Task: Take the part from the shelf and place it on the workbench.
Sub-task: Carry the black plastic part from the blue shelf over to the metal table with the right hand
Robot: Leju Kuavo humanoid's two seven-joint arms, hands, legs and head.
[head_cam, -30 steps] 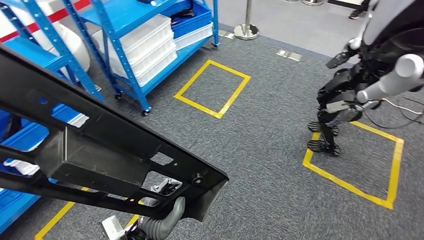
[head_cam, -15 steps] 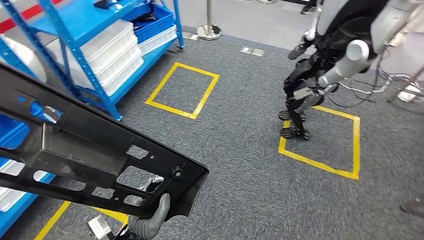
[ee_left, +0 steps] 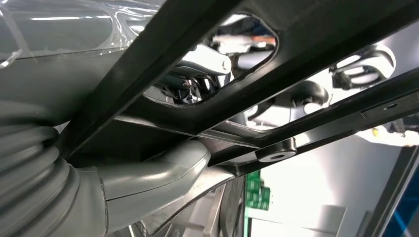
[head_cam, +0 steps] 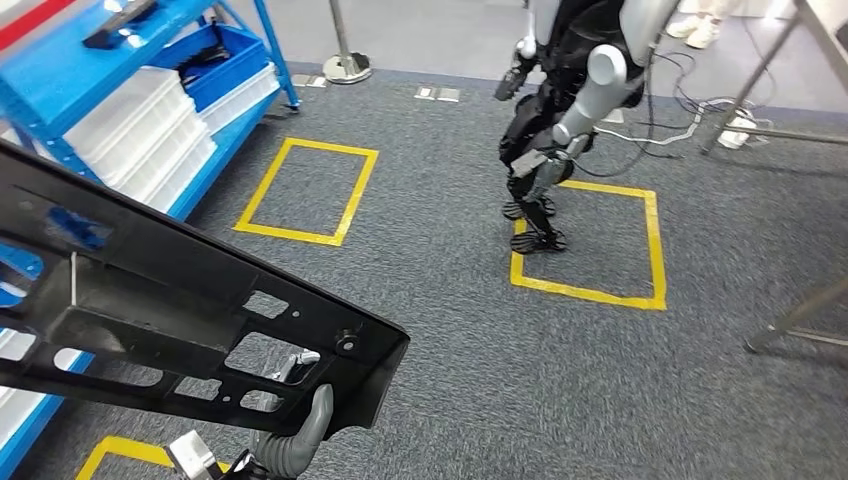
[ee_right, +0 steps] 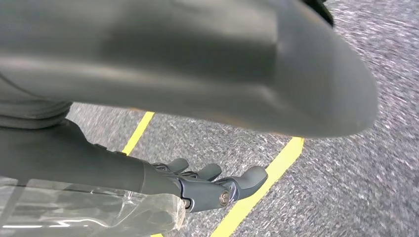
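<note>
The part [head_cam: 170,300], a long black plastic frame with cut-outs, is off the shelf [head_cam: 120,90] and carried over the carpet. It looks stiff, light but unwieldy; its ribs and openings give the surest hold. The left hand [head_cam: 300,435] grips its near end from beneath. The left hand [ee_left: 153,173] apparently supports a rib, thumb pressed against it. Another robot [head_cam: 560,110] stands ahead, with bench legs [head_cam: 790,320] beside the path.

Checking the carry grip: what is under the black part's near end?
The left hand supports the black part from beneath, its fingers visible through a cutout. The rest is covered.
</note>
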